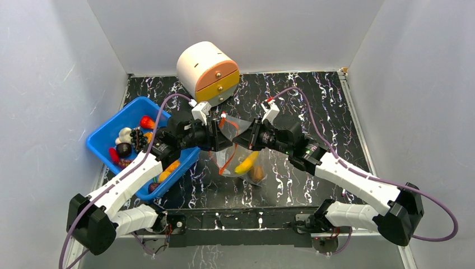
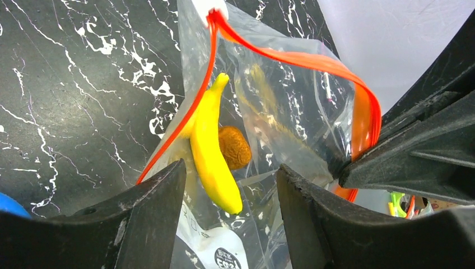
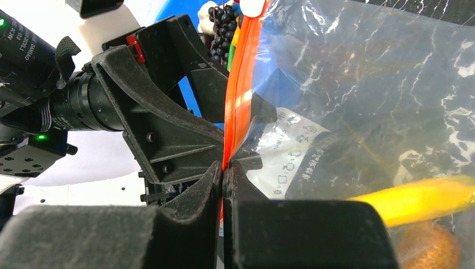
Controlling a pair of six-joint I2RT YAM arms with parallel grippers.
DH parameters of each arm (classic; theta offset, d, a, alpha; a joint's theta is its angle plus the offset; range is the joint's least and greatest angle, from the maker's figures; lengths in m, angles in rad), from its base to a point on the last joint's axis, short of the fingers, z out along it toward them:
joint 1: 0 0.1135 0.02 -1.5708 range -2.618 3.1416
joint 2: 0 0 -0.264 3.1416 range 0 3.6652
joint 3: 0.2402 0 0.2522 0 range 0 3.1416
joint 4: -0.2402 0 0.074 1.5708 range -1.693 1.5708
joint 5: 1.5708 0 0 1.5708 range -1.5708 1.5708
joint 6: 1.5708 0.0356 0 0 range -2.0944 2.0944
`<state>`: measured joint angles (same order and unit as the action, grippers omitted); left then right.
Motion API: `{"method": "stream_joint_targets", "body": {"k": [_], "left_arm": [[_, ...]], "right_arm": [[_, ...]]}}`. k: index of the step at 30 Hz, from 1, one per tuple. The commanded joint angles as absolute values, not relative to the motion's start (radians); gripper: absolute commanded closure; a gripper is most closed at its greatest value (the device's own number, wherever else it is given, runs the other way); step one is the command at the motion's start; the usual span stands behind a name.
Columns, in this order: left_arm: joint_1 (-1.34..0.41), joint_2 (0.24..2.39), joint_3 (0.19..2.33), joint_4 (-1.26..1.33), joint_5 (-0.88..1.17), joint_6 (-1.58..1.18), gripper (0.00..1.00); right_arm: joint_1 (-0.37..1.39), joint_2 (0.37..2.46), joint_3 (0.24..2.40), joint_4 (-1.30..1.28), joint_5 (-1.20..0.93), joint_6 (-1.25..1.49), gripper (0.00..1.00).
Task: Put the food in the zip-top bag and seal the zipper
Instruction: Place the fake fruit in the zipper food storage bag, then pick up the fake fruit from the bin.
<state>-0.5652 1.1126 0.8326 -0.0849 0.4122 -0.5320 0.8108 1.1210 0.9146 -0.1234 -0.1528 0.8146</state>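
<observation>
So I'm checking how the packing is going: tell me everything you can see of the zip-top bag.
The zip-top bag is a clear, crinkly plastic pouch with a white printed label and a red-orange zipper along its mouth, which gapes open. Inside lie a yellow banana and a brown round piece. The right pincer is shut on the middle of one side of the zipper; the left pincer stands open at the mouth, contact unclear.

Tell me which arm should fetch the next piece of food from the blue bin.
Left. The left gripper stands open, clamping nothing, and the blue bin lies on its side. The right gripper is shut on the zipper of the zip-top bag; releasing would likely let the mouth sag.
</observation>
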Motion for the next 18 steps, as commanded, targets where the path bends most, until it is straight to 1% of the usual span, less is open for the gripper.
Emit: {"method": "stream_joint_targets", "body": {"k": [1, 6, 10, 15, 18], "left_arm": [[-0.571, 1.061, 0.886, -0.107, 0.433, -0.532, 0.41], [-0.57, 1.03, 0.931, -0.142, 0.424, -0.536, 0.39], [-0.569, 1.012, 0.994, -0.243, 0.368, -0.478, 0.36], [-0.57, 0.987, 1.085, -0.374, 0.212, -0.412, 0.35], [-0.569, 0.978, 1.137, -0.432, 0.081, -0.389, 0.39]], "right_arm": [[0.814, 1.078, 0.937, -0.06, -0.122, 0.819, 1.0], [0.814, 1.057, 0.926, -0.081, -0.087, 0.815, 1.0], [0.815, 1.036, 0.916, -0.109, -0.058, 0.802, 1.0], [0.814, 1.004, 0.905, -0.144, -0.019, 0.79, 1.0], [0.813, 0.989, 0.904, -0.16, -0.001, 0.778, 1.0]]}}
